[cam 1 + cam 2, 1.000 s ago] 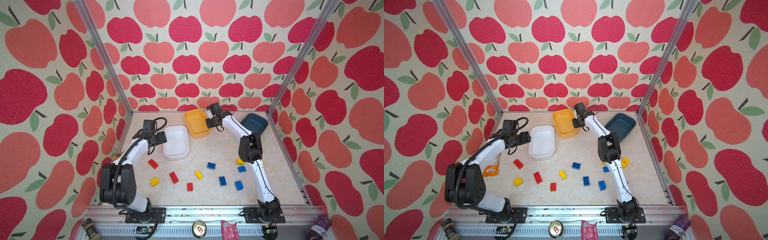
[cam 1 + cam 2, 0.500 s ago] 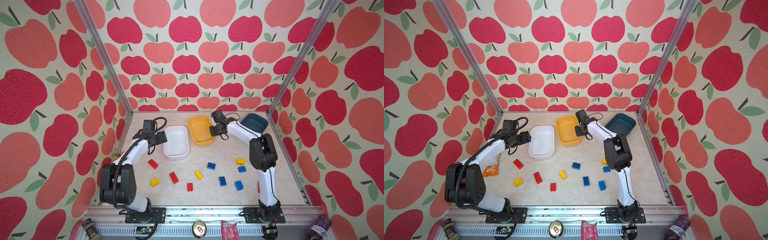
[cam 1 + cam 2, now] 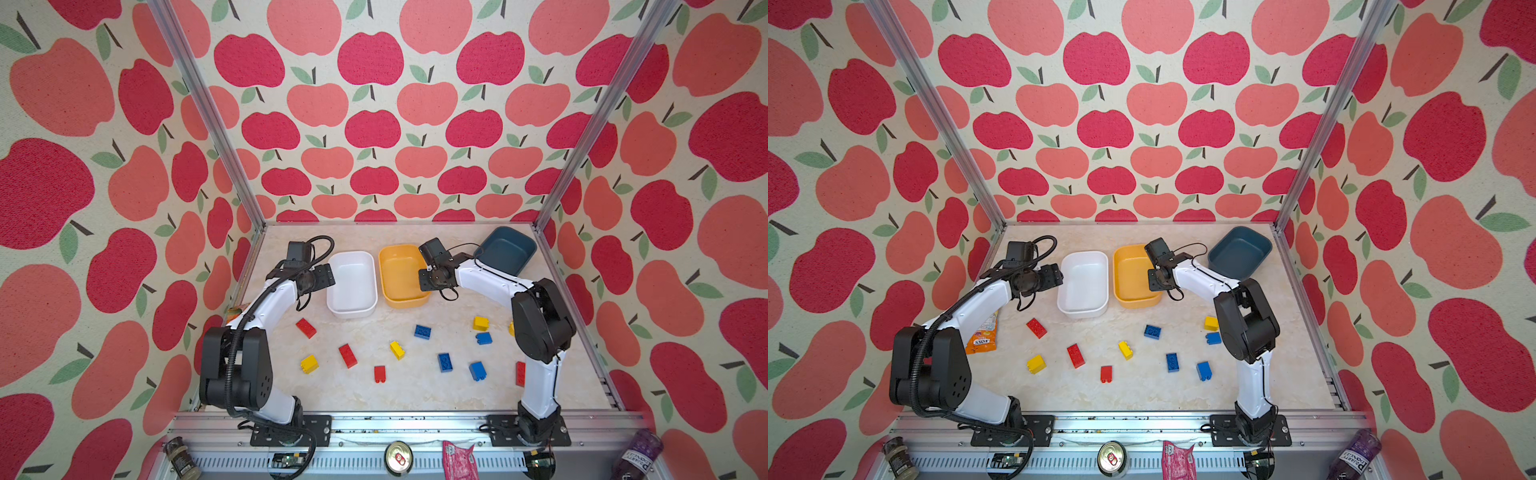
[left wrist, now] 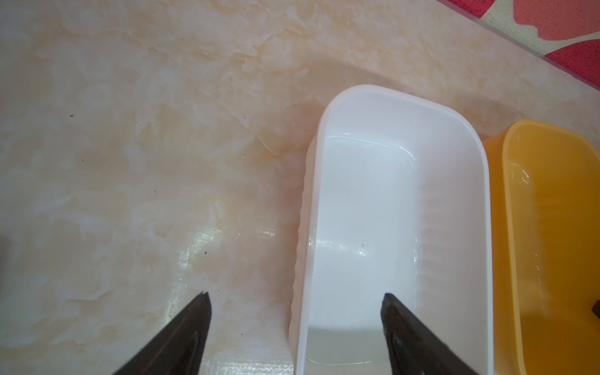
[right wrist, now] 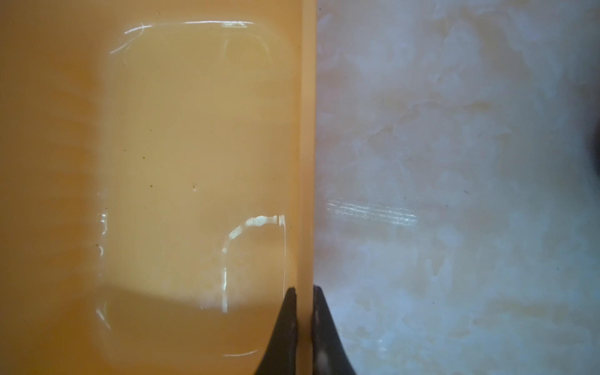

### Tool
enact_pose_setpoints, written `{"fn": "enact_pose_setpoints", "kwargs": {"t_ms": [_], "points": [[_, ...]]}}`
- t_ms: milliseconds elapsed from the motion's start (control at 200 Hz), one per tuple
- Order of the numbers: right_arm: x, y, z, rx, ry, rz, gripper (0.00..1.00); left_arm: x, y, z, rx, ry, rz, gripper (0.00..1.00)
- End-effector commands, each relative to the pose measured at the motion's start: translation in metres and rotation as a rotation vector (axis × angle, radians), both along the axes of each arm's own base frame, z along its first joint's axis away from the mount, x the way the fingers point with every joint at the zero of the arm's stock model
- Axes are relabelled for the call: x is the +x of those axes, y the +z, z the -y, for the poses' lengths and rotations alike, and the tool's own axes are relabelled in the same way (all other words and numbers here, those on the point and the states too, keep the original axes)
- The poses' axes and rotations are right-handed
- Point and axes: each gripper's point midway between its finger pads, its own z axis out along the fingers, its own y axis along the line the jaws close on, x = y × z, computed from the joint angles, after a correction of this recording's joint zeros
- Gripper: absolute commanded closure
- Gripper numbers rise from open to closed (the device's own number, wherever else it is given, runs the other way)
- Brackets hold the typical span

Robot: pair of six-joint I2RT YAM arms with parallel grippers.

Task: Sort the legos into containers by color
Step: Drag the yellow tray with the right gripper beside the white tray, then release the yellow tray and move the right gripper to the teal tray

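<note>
Three empty containers stand at the back of the table: a white tub (image 3: 351,282), a yellow-orange tub (image 3: 401,274) right beside it, and a dark blue tub (image 3: 507,251) in the right corner. My left gripper (image 3: 328,277) is open, its fingers above the white tub's (image 4: 367,201) left wall, one to each side. My right gripper (image 5: 304,289) is shut on the right wall of the yellow-orange tub (image 5: 181,146). Loose legos lie in front: red (image 3: 306,328), yellow (image 3: 309,364), blue (image 3: 422,331) and several more.
An orange snack packet (image 3: 982,334) lies under the left arm by the left wall. Off the table's front edge sit a metal can (image 3: 398,457), a pink packet (image 3: 457,459), a purple bottle (image 3: 636,457) and a small jar (image 3: 180,457).
My right gripper has pulled the yellow-orange tub toward the front and squared it up beside the white tub. The right elbow swung back to the right. The left arm has not moved.
</note>
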Motion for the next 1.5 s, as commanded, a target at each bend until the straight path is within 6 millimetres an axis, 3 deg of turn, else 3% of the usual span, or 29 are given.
{"fn": "enact_pose_setpoints", "kwargs": {"t_ms": [0, 800, 845, 956, 1041, 1256, 1366, 1496], "points": [[-0.017, -0.001, 0.006, -0.014, -0.028, -0.027, 1.00, -0.002, 0.008, 0.002, -0.008, -0.002, 0.025, 0.15], [-0.028, -0.002, -0.012, 0.002, 0.033, -0.032, 1.00, -0.003, 0.007, 0.005, -0.010, -0.007, 0.031, 0.14], [-0.027, 0.001, -0.011, 0.004, 0.032, -0.024, 0.90, -0.003, 0.008, 0.005, -0.010, -0.007, 0.035, 0.14], [-0.025, 0.015, -0.011, 0.022, 0.033, 0.002, 0.53, -0.003, 0.010, 0.005, -0.009, -0.006, 0.039, 0.14], [-0.021, 0.032, -0.006, 0.036, 0.019, 0.029, 0.37, -0.003, 0.010, 0.004, -0.010, -0.005, 0.042, 0.14], [-0.011, 0.068, 0.033, 0.075, -0.078, 0.058, 0.22, -0.002, 0.013, 0.004, -0.012, -0.005, 0.052, 0.12], [-0.003, 0.075, 0.074, 0.082, -0.174, 0.054, 0.19, -0.003, 0.016, 0.005, -0.013, -0.005, 0.058, 0.11], [0.010, 0.075, 0.138, 0.077, -0.322, 0.051, 0.19, -0.005, 0.017, 0.004, -0.013, -0.003, 0.063, 0.10]]}}
